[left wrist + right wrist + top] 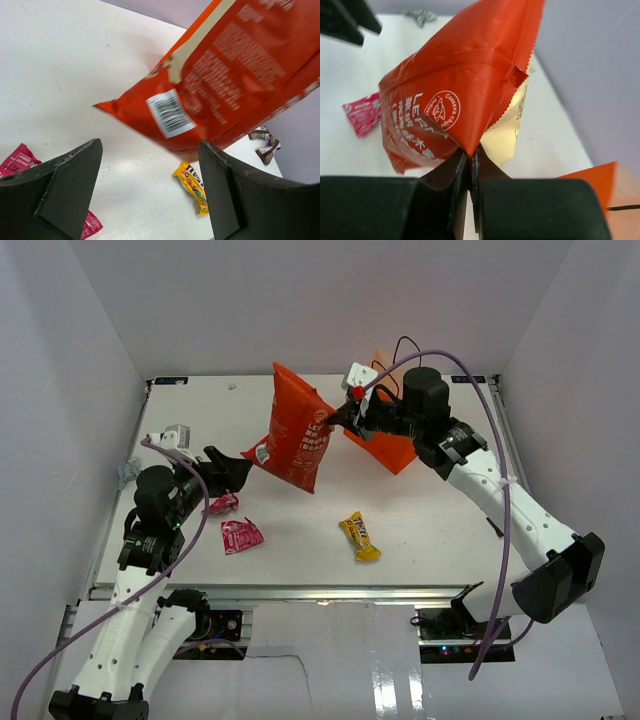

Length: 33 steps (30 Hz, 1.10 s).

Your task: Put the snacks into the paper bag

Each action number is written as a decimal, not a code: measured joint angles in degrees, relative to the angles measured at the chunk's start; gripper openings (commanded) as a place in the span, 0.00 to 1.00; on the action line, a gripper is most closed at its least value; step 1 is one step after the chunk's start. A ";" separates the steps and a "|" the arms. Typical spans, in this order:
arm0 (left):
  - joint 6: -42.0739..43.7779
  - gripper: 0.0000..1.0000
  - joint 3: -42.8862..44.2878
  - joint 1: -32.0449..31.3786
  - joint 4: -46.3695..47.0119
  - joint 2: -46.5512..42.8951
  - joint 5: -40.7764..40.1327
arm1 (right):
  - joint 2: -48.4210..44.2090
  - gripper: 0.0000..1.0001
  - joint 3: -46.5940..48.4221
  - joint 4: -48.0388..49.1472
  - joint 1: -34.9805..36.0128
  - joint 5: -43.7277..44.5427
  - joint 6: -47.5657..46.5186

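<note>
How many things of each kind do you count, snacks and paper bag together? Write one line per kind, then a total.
chip bag: 1
pink packets: 2
candy bar: 1
paper bag: 1
brown-and-white packet: 1
pale blue packet: 1
Total: 7
</note>
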 measured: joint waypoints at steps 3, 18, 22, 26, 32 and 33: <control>-0.44 0.88 -0.04 0.00 -1.33 -1.40 -0.74 | 1.33 0.08 8.79 -1.38 -0.96 1.57 0.33; -0.87 0.89 -2.03 0.00 -2.82 -2.93 -1.07 | 12.07 0.08 41.97 5.66 -16.22 10.29 6.05; -0.87 0.89 -2.03 0.00 -2.80 -2.71 -0.94 | 16.76 0.08 43.85 7.72 -18.43 13.31 6.23; -0.92 0.89 -2.34 0.00 -2.78 -2.84 -0.74 | 20.04 0.08 43.65 8.11 -20.98 15.08 6.27; -1.38 0.89 -3.82 0.00 -2.99 -4.59 -0.79 | 16.81 0.08 33.46 9.16 -24.94 15.39 6.80; -1.51 0.89 -3.96 0.00 -3.06 -4.85 -0.76 | 15.74 0.08 31.41 9.27 -25.20 15.34 6.84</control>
